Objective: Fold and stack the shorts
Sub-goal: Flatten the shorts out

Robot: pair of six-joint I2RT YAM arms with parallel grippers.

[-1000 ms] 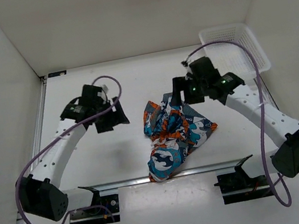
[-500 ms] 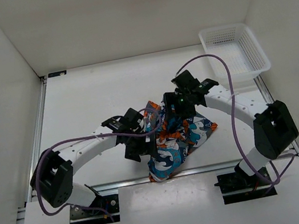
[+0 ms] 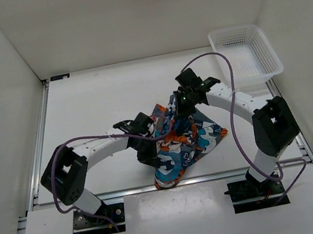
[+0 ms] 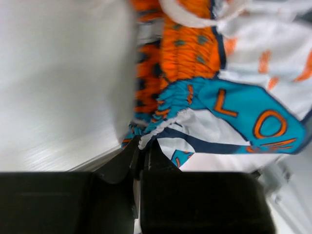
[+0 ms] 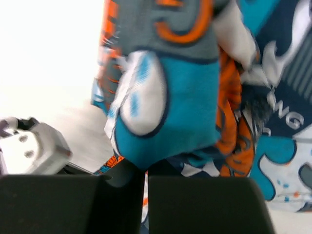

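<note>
The shorts [image 3: 179,143], a patchwork of teal, orange, navy and white, lie crumpled in a heap at the table's middle near the front rail. My left gripper [image 3: 151,148] is at the heap's left side, shut on a gathered white-edged hem of the shorts [image 4: 161,114]. My right gripper [image 3: 181,101] is over the heap's far top edge, shut on a teal fold of the shorts [image 5: 165,112] that hangs in front of its fingers.
A white mesh basket [image 3: 245,53] stands at the back right corner. White walls enclose the table on three sides. A metal rail [image 3: 127,192] runs along the front edge just below the shorts.
Both arms came in from the sides to the shorts and both grippers closed on the fabric. The heap has kept nearly the same width.
</note>
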